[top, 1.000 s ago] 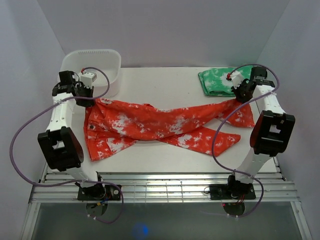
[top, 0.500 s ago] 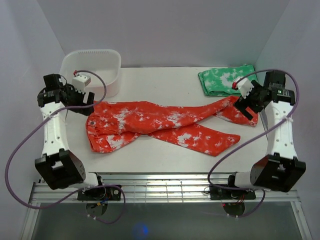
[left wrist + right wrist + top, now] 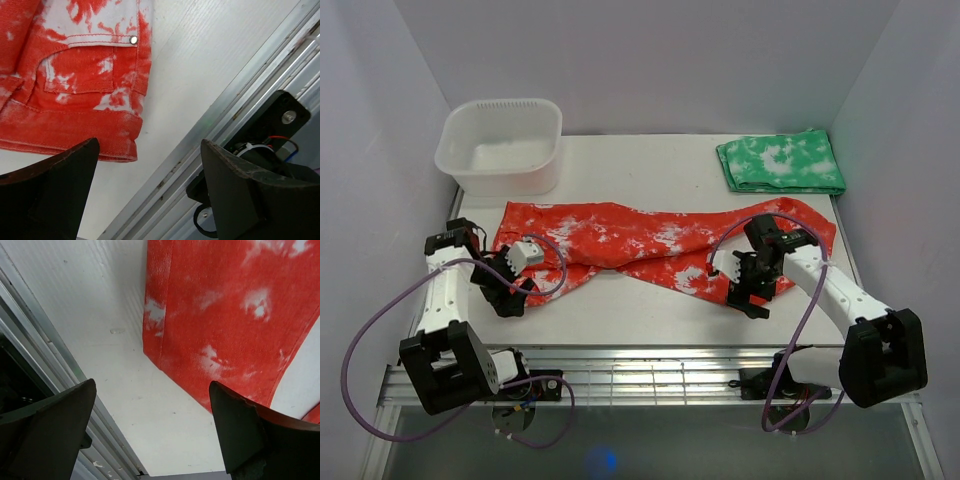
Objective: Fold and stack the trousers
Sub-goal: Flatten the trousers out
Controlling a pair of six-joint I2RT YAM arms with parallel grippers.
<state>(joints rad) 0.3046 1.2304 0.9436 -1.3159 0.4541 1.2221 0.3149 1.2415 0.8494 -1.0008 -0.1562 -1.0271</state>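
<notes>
While our left gripper [image 3: 150,165] and right gripper [image 3: 152,405] both gape empty over the tie-dyed red-orange trousers [image 3: 640,240] sprawled across mid-frame, legs crossed, we judge that closing on just one cloth layer at waistband or cuff would skew the fold.

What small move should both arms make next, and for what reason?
Probably lower both open tools onto the red-orange tie-dye cloth trousers and close: the left tool hangs over the near waistband corner, the right tool over the near leg hem, neither holding cloth.
</notes>
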